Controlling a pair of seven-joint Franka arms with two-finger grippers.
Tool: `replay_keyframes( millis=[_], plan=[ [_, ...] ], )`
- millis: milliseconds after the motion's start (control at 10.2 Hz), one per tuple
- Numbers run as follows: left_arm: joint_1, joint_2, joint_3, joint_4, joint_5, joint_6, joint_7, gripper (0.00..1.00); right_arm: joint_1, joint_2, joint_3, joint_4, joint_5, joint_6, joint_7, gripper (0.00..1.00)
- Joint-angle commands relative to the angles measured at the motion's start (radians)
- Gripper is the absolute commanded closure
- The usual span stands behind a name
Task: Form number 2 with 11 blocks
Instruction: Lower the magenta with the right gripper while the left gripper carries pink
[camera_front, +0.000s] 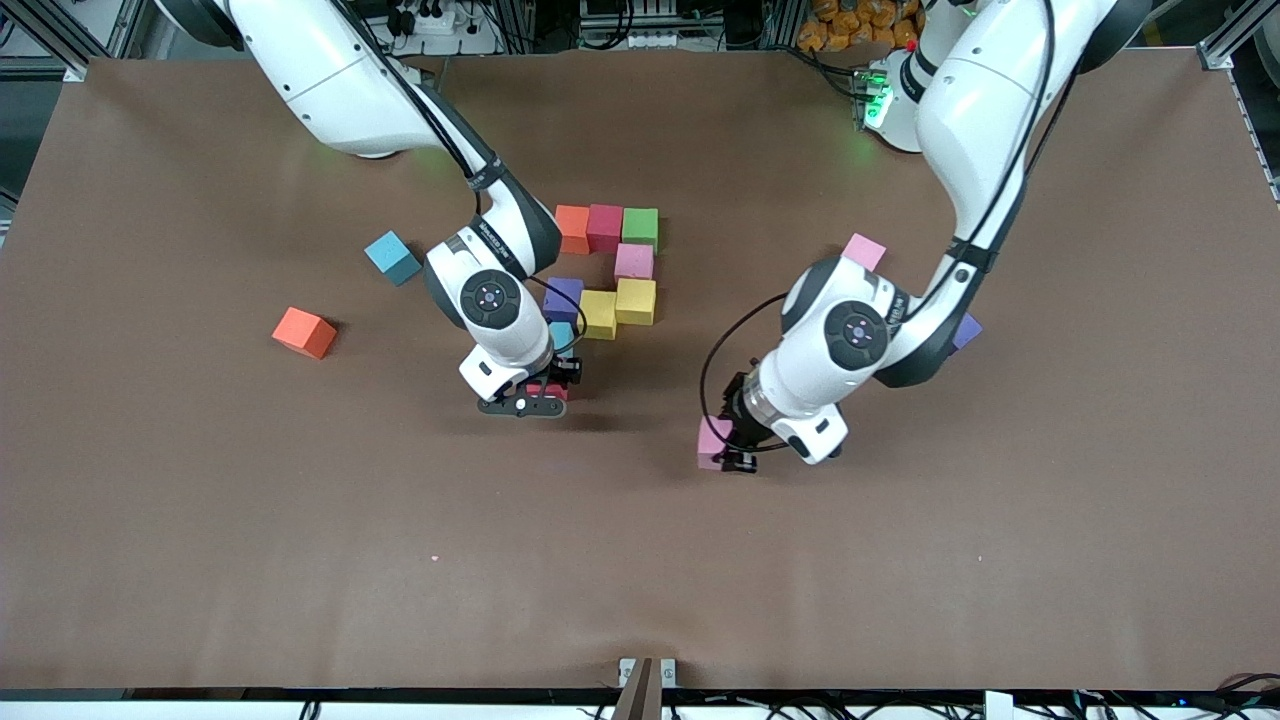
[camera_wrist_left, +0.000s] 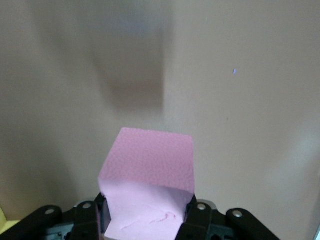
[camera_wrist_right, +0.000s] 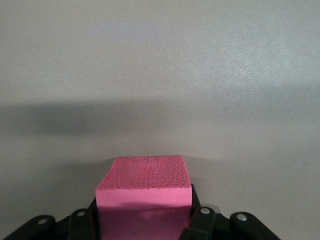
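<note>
The partial number 2 lies mid-table: orange (camera_front: 572, 228), red (camera_front: 604, 226) and green (camera_front: 640, 226) blocks in a row, then pink (camera_front: 633, 261), two yellow (camera_front: 635, 300) (camera_front: 598, 313), purple (camera_front: 563, 298) and light blue (camera_front: 562, 335). My right gripper (camera_front: 540, 392) (camera_wrist_right: 145, 216) is opening around a red block (camera_front: 548, 390) (camera_wrist_right: 145, 182), low at the table, just nearer the camera than the light blue one. My left gripper (camera_front: 722, 447) (camera_wrist_left: 147, 220) is shut on a pink block (camera_front: 711, 442) (camera_wrist_left: 150, 167), squeezed and held over bare table.
Loose blocks lie about: light blue (camera_front: 392, 257) and orange (camera_front: 304, 332) toward the right arm's end, pink (camera_front: 864, 250) and purple (camera_front: 966, 330) partly under the left arm. The brown table (camera_front: 640, 580) stretches wide toward the camera.
</note>
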Motion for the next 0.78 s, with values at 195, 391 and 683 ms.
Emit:
replay_keyframes(
  millis=[195, 391, 683],
  plan=[
    [-0.05, 0.024, 0.013, 0.015, -0.016, 0.021, -0.022, 0.79, 0.009, -0.022, -0.011, -0.007, 0.004, -0.008, 0.026, 0.0],
    [-0.076, 0.03, 0.016, 0.014, -0.012, 0.021, -0.025, 0.79, 0.004, -0.033, -0.011, 0.005, 0.004, -0.01, 0.019, 0.0],
    [-0.121, 0.054, 0.024, 0.014, -0.01, 0.023, -0.025, 0.79, -0.007, -0.103, -0.011, 0.01, 0.005, -0.054, 0.011, 0.0]
  ],
)
